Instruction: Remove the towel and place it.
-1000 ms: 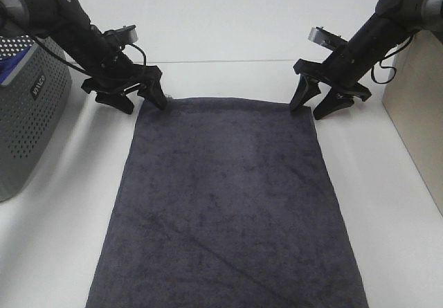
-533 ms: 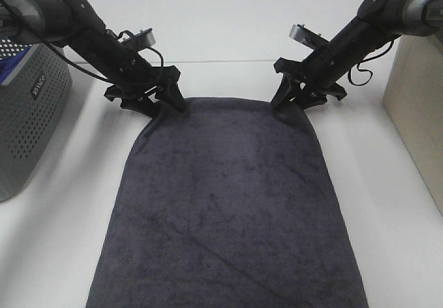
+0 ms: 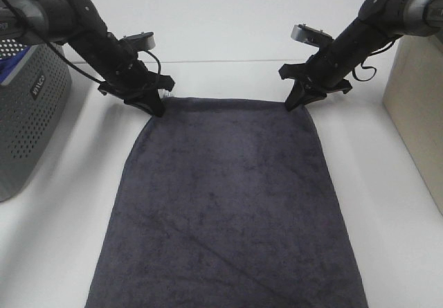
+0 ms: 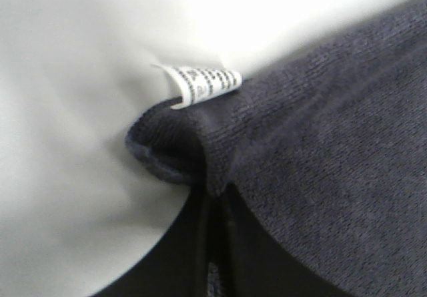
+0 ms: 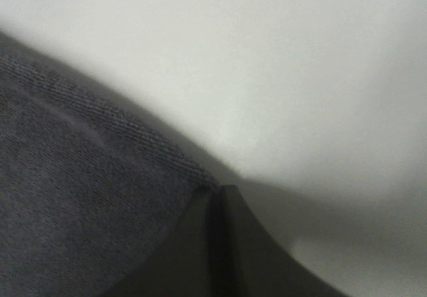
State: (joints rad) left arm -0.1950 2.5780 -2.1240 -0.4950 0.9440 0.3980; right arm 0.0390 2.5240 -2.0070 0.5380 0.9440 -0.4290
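A dark grey towel (image 3: 225, 204) lies flat on the white table and runs off the near edge of the exterior view. My left gripper (image 3: 156, 104) is shut on the towel's far left corner. The left wrist view shows the bunched corner (image 4: 173, 153) with a white label (image 4: 200, 83) sticking out from the towel's edge. My right gripper (image 3: 293, 102) is shut on the far right corner. The right wrist view shows the towel edge (image 5: 100, 170) meeting the closed fingertips (image 5: 213, 207).
A grey perforated basket (image 3: 24, 118) stands at the left edge. A beige box (image 3: 415, 107) stands at the right edge. The white table (image 3: 228, 38) stretches behind the towel.
Both grippers have closed on the towel's far corners. The corners, pulled inward half a second ago, have spread back outward, and the far edge is straight again.
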